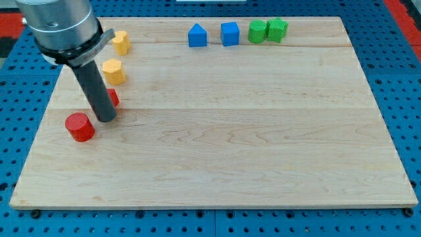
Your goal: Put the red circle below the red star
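Observation:
The red circle [79, 126] lies near the board's left edge, about halfway down. The red star [112, 98] sits just up and right of it, mostly hidden behind my rod, with only a red sliver showing. My tip [107, 120] rests on the board just right of the red circle and directly below the red star, close to both. The rod rises up and left to the grey arm body at the view's top left.
Two yellow blocks stand at the upper left, one [120, 42] near the top edge and one [113, 70] below it. Along the top edge are two blue blocks [197, 35] [229, 33] and two green blocks [257, 31] [277, 29]. The wooden board [230, 145] lies on a blue pegboard.

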`<state>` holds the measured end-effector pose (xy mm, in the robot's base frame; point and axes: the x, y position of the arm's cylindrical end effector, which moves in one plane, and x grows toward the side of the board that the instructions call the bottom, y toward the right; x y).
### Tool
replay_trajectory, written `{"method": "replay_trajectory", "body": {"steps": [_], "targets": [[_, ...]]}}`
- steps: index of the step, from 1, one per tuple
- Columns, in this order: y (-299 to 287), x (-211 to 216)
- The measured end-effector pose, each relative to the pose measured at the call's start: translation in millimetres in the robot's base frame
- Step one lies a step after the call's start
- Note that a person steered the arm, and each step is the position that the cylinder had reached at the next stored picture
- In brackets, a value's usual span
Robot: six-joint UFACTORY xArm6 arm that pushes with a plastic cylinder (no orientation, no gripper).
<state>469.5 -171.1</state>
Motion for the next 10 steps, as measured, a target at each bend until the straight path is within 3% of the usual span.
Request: {"method": "replay_trajectory", "body": {"steps": [1,2,4,6,8,10], "targets": [[9.1,47.2],[-28.5,77.2],[-132.3,53.2],[-60.0,42.0],[-98.0,32.7],[-61.4,21.7]]}}
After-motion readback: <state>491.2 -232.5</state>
